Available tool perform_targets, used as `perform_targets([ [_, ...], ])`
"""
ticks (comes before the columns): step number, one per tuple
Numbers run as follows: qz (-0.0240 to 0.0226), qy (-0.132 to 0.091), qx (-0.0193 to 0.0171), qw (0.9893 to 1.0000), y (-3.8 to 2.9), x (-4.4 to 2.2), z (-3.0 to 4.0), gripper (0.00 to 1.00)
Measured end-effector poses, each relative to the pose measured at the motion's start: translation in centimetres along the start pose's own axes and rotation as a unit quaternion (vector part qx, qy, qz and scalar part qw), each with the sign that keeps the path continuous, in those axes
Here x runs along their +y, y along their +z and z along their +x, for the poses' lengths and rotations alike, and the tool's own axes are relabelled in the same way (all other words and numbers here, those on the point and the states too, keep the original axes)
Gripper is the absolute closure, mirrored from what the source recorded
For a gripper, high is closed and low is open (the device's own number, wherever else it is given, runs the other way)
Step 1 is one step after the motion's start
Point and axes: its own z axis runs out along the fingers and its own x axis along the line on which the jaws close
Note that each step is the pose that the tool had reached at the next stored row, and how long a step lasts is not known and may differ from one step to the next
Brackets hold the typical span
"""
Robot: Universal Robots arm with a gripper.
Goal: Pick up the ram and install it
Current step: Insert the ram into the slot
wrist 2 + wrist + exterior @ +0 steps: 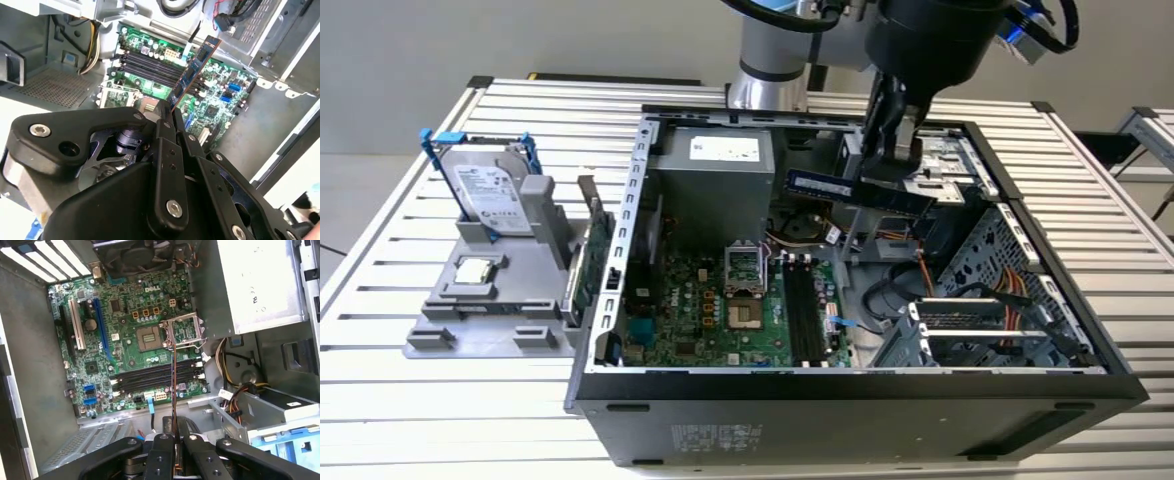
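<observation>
Dark-blue ram (pixel 821 184): we are holding it pinched in the gripper (pixel 887 178) above the black slots (pixel 803 310), judging parallel alignment with 1 slot critical.

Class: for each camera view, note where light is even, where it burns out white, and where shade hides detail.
Exterior view: soft, even light, the case interior darker than the table. Second wrist view: the table beyond the case burns white; the ram and motherboard are well lit. First wrist view: table slats glare white.
</observation>
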Motion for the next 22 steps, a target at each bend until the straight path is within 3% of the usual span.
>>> perform_targets([
  [6,0.0005,0.033,-0.0008,0.9995,0.00,0.00,0.00,1.00],
  [11,0.0010,0.060,-0.0014,0.9982,0.00,0.00,0.00,1.00],
  [17,0.0015,0.092,-0.0021,0.9958,0.00,0.00,0.00,1.00],
  [22,0.0019,0.119,-0.0027,0.9929,0.00,0.00,0.00,1.00],
])
